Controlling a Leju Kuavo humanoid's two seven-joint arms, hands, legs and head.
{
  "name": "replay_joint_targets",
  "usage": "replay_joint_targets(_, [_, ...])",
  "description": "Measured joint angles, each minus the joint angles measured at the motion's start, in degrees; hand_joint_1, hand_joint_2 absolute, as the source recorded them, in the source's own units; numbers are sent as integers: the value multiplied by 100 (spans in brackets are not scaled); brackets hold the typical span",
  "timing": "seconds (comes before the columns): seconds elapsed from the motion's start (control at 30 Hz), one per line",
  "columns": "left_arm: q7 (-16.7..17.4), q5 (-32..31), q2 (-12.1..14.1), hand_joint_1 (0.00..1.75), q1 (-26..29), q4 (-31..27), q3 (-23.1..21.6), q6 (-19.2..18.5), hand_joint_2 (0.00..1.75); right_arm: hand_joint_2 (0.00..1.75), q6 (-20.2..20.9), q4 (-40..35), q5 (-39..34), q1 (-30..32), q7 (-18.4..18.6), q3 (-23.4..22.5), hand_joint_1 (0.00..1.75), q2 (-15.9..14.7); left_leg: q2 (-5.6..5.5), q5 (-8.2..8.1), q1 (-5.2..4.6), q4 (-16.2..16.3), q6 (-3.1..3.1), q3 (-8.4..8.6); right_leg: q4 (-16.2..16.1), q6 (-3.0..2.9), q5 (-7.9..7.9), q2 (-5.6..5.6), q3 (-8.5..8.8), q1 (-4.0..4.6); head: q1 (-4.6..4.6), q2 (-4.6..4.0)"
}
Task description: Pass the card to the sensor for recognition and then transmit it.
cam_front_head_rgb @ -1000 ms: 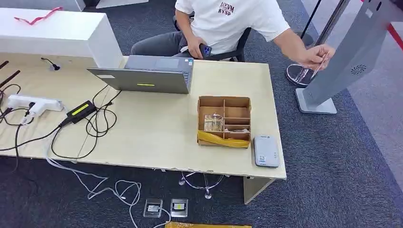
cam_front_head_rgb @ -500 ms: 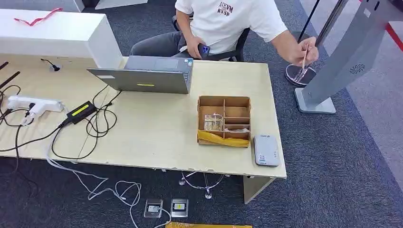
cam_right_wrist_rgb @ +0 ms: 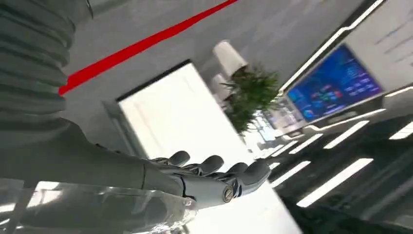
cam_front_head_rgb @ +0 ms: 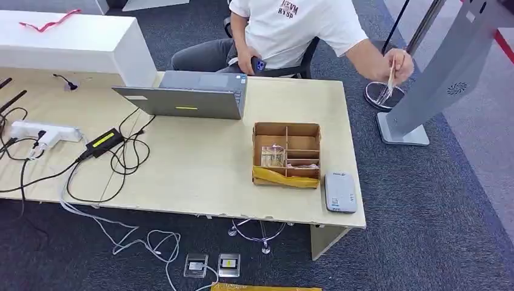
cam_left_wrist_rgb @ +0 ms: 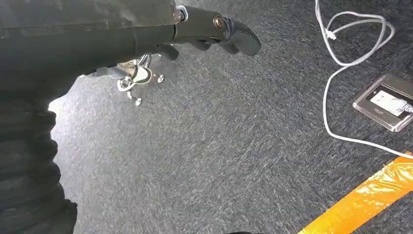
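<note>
- Card [cam_front_head_rgb: 391, 74]: held upright in a person's hand [cam_front_head_rgb: 400, 63], beyond the far right corner of the surface [cam_front_head_rgb: 200, 163], near the grey kiosk stand [cam_front_head_rgb: 445, 73].
- Sensor [cam_front_head_rgb: 340, 192]: laid flat at the near right corner, just beside the cardboard tray [cam_front_head_rgb: 286, 155].
- Left robot hand [cam_left_wrist_rgb: 214, 34]: fingers apart, nothing held, above carpet.
- Right robot hand [cam_right_wrist_rgb: 209, 178]: fingers extended, apart, nothing held.

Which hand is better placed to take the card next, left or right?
Right, probably. The card in the person's hand, the box and the reader all lie on the robot's right. The right hand is raised, holding nothing; the left hand hangs over the carpet.
</note>
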Motion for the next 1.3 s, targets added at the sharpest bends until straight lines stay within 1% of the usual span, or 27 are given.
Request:
replay_joint_targets(0.13, [0,9,0,0,-3,-4,-9,0,175,175,101,-219,252,-404,-120,815,0,24,-1,1,3,0,-1,-1,1,0,0,0,0,3,2,0])
replay_joint_targets(0.3, [0,50,11,0,-16,-52,-74,0,175,175,319,-324,365,-900,-217,1803,0,153,-6,1,4,0,-1,-5,2,0,0,-6,-1,3,2,0])
replay_joint_targets(0.43, [0,7,33,0,-23,-70,-142,0,175,175,372,-308,343,-1329,-328,2544,0,352,-4,3,4,0,-3,-4,3,0,0,-1,-5,4,2,2])
replay_joint_targets(0.57, [-2,7,44,0,-24,-83,-149,0,175,175,361,-210,311,-1630,-418,3142,0,564,-9,4,5,0,-3,-6,3,-1,0,-10,-5,5,2,0])
replay_joint_targets(0.7, [-9,31,61,0,-24,-83,-149,0,175,175,350,-9,258,-1848,-501,3592,0,774,-7,4,6,0,-3,-5,3,-1,0,-8,-6,6,2,0])
replay_joint_targets(0.83, [-15,72,74,0,-20,-83,-151,0,175,175,341,175,225,-1987,-555,3878,0,931,-11,4,6,0,-3,-7,2,-1,0,-11,-6,6,2,0])
replay_joint_targets(1.13, [-96,186,96,0,-21,-81,-160,0,175,175,276,537,155,-2210,-632,4261,0,1174,-9,4,6,0,-3,-6,2,-1,0,-10,-7,6,2,0])
replay_joint_targets(1.17, [-98,186,96,0,-21,-81,-160,0,175,175,271,562,151,-2225,-632,4294,24,1191,-9,4,6,0,-3,-6,2,-1,0,-9,-7,6,2,0])
replay_joint_targets(1.2, [-103,175,98,0,-21,-81,-160,0,175,175,265,596,129,-2240,-638,4328,164,1215,-9,4,6,0,-3,-6,2,-1,0,-9,-7,6,2,0])
replay_joint_targets(1.23, [-109,166,98,0,-21,-81,-160,0,175,175,258,629,120,-2254,-647,4363,164,1235,-9,4,6,0,-3,-5,2,-1,0,-9,-7,6,2,0])
replay_joint_targets(1.27, [-114,157,101,0,-21,-81,-160,0,175,175,254,658,116,-2263,-654,4394,175,1250,-9,4,6,0,-3,-5,2,-1,0,-9,-7,6,2,0])
replay_joint_targets(1.3, [-113,144,101,0,-20,-81,-160,0,175,175,249,682,105,-2273,-671,4420,175,1261,-9,4,6,0,-3,-6,2,-1,0,-10,-7,6,2,0])
